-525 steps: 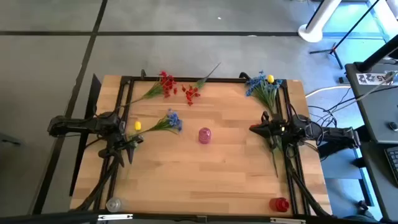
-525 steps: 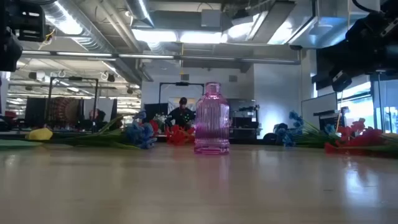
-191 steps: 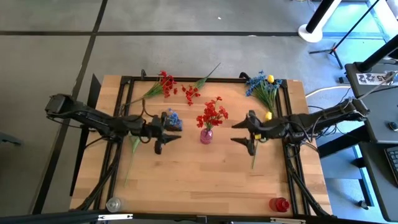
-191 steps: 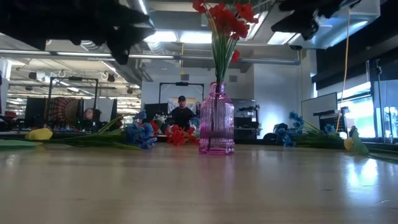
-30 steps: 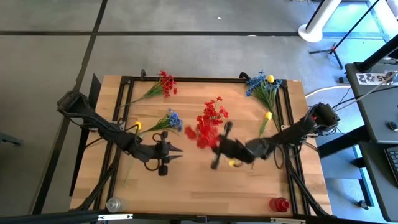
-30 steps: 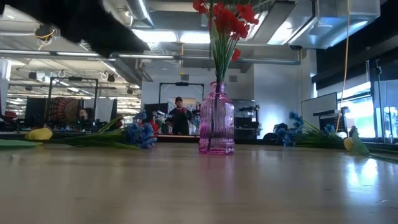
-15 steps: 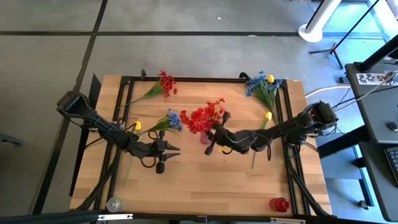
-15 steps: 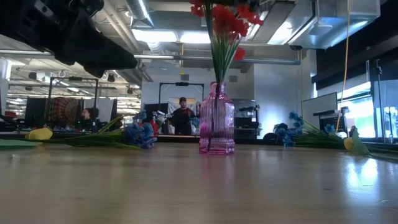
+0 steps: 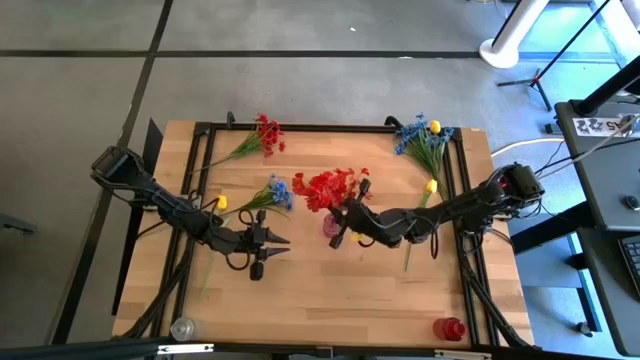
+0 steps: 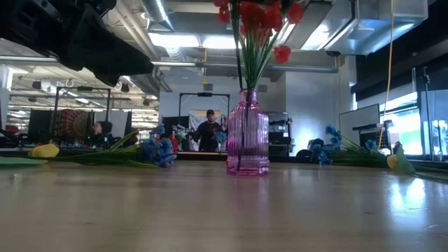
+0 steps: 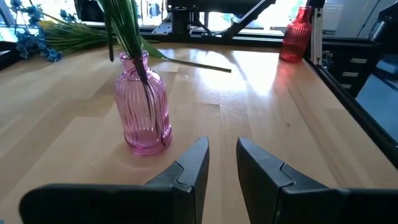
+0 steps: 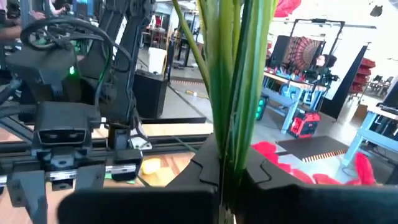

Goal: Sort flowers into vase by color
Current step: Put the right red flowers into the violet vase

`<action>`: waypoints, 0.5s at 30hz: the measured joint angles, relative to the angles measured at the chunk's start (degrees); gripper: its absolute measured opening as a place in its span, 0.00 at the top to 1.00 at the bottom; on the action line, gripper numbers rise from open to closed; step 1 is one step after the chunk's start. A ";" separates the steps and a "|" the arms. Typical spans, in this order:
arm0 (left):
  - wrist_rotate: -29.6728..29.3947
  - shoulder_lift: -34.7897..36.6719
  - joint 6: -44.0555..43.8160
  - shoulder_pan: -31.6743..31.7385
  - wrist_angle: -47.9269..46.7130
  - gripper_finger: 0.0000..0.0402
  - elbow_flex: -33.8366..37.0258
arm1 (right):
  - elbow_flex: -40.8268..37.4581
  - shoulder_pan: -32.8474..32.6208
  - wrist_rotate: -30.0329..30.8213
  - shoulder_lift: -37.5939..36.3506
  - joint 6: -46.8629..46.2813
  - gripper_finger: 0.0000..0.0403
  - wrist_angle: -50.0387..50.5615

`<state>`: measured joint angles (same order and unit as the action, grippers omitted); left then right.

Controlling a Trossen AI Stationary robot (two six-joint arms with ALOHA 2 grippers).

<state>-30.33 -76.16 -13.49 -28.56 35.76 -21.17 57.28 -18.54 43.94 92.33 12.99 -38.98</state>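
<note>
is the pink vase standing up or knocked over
Upright. The pink vase stands on its base on the table, red flowers' stems rising from its neck.

No text, label or number can be read anywhere

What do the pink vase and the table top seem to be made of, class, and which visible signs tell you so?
The pink vase looks like ribbed, glossy tinted glass, or perhaps clear plastic: the green stems show through its wall. The table looks like pale wood with a smooth, faintly shiny finish: joined boards and grain lines are visible in the left wrist view.
</note>
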 joint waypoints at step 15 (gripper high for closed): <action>-0.50 0.00 -0.03 0.02 -0.04 0.80 0.00 | 0.11 -3.04 2.68 -0.17 1.81 0.96 -1.48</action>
<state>-30.83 -76.16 -13.52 -28.53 35.73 -21.17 57.39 -21.58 46.63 92.16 14.81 -40.45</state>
